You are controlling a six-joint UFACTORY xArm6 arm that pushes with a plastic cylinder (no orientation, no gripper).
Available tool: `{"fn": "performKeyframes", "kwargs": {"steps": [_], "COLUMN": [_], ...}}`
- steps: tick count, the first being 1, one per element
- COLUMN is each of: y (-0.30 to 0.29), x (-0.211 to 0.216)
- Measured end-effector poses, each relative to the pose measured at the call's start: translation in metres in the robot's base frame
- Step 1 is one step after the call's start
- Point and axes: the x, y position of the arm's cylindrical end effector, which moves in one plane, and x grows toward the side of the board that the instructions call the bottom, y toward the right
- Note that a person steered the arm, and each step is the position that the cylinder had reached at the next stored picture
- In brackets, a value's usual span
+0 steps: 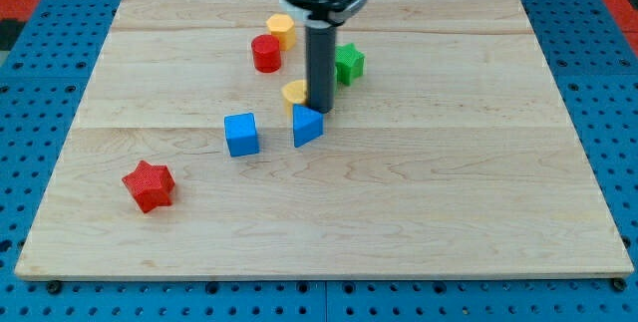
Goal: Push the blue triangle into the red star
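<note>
Blue triangle (306, 126) just below my tip (320, 111); red star (149, 184) well apart.

Between the blue triangle block (307, 126) and the lower-left red star block (149, 184), only the blue cube block (241, 134) stands near the path.

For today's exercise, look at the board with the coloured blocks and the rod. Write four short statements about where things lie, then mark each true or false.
1. My tip sits just above the blue triangle. True.
2. The red star touches the blue cube. False: they lie apart.
3. The green block is to the view's right of the rod. True.
4. The red cylinder lies at the view's bottom. False: near the top.
</note>
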Motion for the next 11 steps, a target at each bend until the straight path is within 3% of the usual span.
{"fn": "performKeyframes", "kwargs": {"steps": [2, 3, 4, 5, 6, 7, 8, 9, 11], "y": [-0.105, -0.127, -0.117, -0.062, 0.006, 0.02, -0.011, -0.05, -0.034], "x": [0.037, 0.045, 0.033, 0.009, 0.003, 0.016, 0.018, 0.047, 0.078]}}
